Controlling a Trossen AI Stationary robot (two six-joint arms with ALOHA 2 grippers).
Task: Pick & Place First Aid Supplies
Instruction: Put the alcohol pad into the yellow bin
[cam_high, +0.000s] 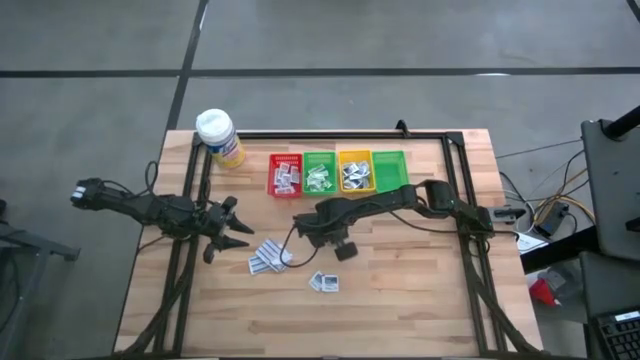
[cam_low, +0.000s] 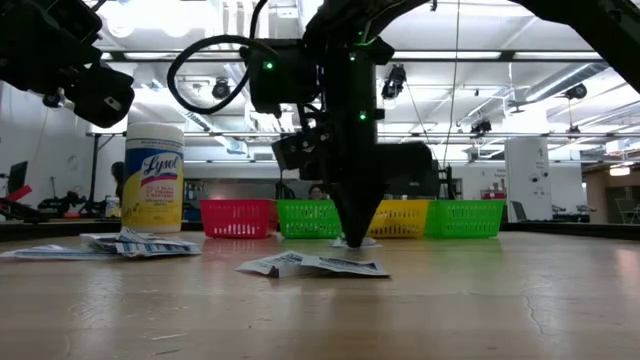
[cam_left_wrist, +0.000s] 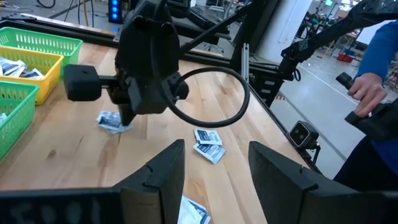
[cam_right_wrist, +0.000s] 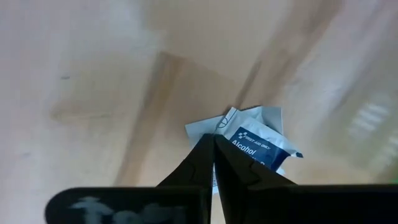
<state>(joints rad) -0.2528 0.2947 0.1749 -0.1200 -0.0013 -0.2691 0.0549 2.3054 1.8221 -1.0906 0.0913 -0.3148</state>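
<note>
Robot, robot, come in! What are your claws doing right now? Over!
Right gripper shut on alcohol packet, down at the table. Left gripper open, waiting left of the loose packets. Nothing in the way. Over.

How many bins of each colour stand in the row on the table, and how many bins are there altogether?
Red bin: 1
Green bins: 2
Yellow bin: 1
Total: 4
</note>
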